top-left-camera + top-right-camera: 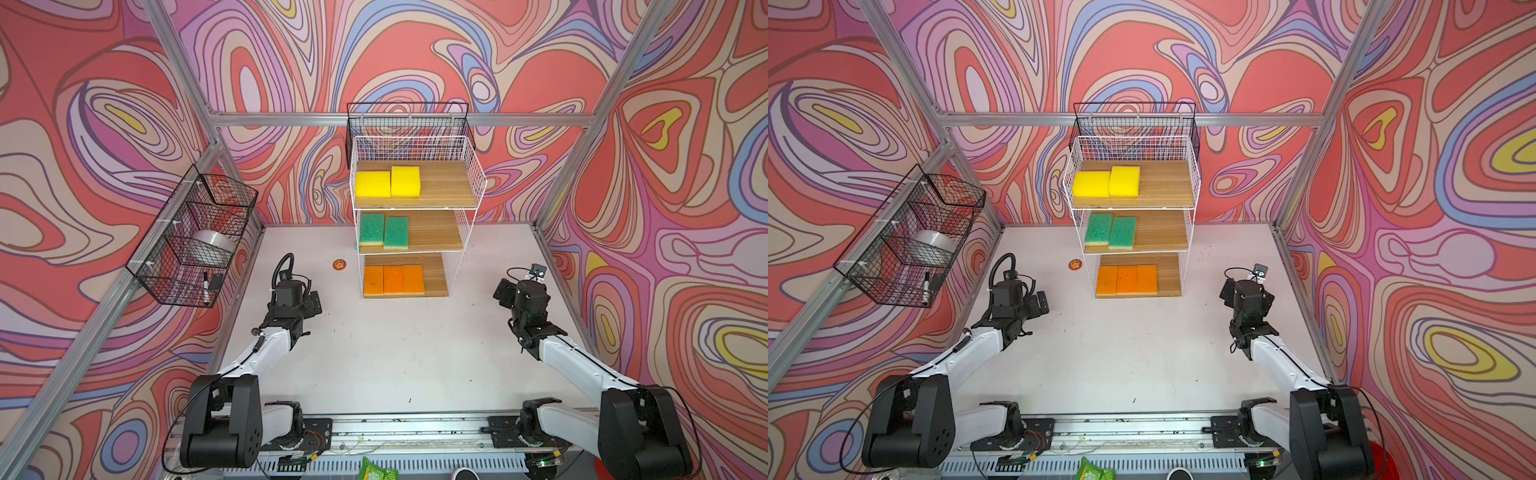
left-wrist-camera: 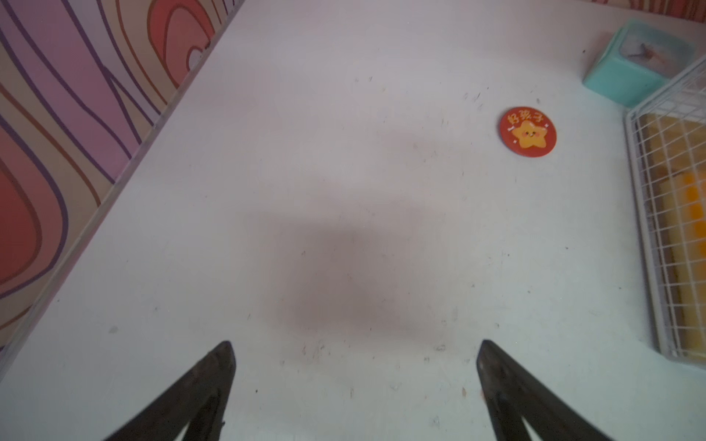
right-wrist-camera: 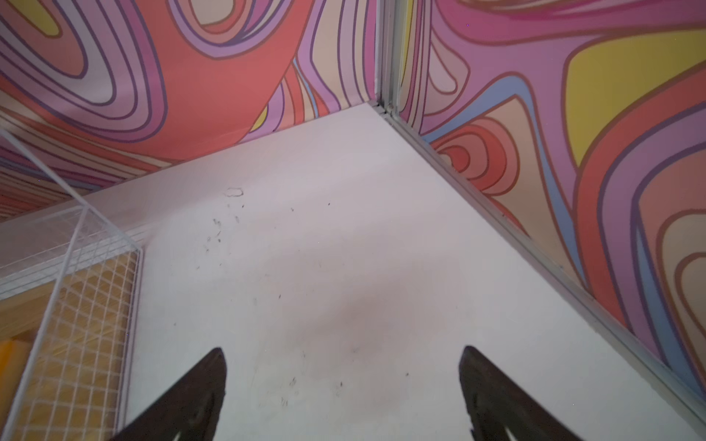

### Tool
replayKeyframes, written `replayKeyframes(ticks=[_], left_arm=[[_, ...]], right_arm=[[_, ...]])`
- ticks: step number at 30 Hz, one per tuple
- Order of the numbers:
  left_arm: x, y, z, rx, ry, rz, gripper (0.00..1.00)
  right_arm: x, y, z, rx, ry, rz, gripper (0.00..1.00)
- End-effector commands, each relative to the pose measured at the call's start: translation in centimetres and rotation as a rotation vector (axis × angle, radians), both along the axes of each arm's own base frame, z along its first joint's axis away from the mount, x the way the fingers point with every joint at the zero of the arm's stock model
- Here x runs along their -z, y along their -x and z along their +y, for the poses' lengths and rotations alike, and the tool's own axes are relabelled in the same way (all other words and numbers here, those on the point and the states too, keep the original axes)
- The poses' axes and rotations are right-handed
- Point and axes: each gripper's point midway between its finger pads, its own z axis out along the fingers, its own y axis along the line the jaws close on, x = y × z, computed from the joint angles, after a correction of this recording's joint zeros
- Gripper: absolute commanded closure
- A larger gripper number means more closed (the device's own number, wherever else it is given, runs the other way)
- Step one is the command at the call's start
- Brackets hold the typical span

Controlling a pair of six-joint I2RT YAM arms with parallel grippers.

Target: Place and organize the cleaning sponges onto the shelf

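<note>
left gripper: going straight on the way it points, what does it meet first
Most likely the bare white table: the open left gripper tilts down at it. The orange disc and the shelf lie off that line.

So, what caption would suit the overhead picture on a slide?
Wire shelf sorted by colour: two yellow sponges on top, two green sponges in the middle, three orange sponges below.

Bright, even light from above; soft shadows pool on the table [image 2: 344, 282] beneath my wrists (both close views hazy), and the shelf [image 2: 664, 244] blurs at the edge.
</note>
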Motion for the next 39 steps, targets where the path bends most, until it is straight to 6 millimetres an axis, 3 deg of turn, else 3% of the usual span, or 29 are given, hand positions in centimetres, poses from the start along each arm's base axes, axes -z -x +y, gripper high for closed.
replayKeyframes(ticks=[1,5,10,13,16,20,22,25,30,35,37,39], left_arm=[[-1.7,-2.0,-0.3,0.072,-0.061,-0.169,0.00],[-0.3,-2.2,0.0,0.087,-0.108,-0.172,0.00],[-1.6,-3.1,-0.6,0.112,-0.093,-0.298,0.00],[-1.0,-3.1,-0.5,0.106,-0.089,-0.296,0.00],[-0.7,-2.9,-0.6,0.108,-0.090,-0.326,0.00],[0.1,-2.7,-0.8,0.119,-0.086,-0.365,0.00],[0.3,-2.7,-1.3,0.151,-0.088,-0.375,0.00],[0.6,-3.2,-1.4,0.156,-0.082,-0.338,0.00],[1.0,-4.0,-1.8,0.183,-0.078,-0.293,0.00],[1.1,-4.0,-1.8,0.184,-0.078,-0.288,0.00],[1.1,-4.0,-1.8,0.182,-0.078,-0.286,0.00],[1.2,-4.0,-1.8,0.183,-0.078,-0.285,0.00]], right_arm=[[-1.4,-0.5,-2.1,0.086,0.123,-0.087,0.01],[0.2,-0.8,-2.2,0.078,0.150,-0.120,0.02],[1.6,-1.5,-1.9,0.048,0.189,-0.143,0.02],[2.0,-1.9,-1.7,0.042,0.199,-0.124,0.02],[1.3,-1.1,-1.6,0.042,0.215,-0.178,0.02],[0.3,2.0,-1.0,0.019,0.082,-0.378,0.02],[0.5,2.0,0.4,-0.071,0.112,-0.398,0.02],[2.0,0.1,0.2,-0.058,0.128,-0.352,0.02],[3.1,-1.4,2.9,-0.225,0.159,-0.311,0.02],[5.0,-5.1,3.8,-0.269,0.169,-0.154,0.02],[6.2,-6.6,2.8,-0.281,0.082,-0.071,0.02],[6.0,-6.6,2.4,-0.277,0.081,-0.081,0.02]])
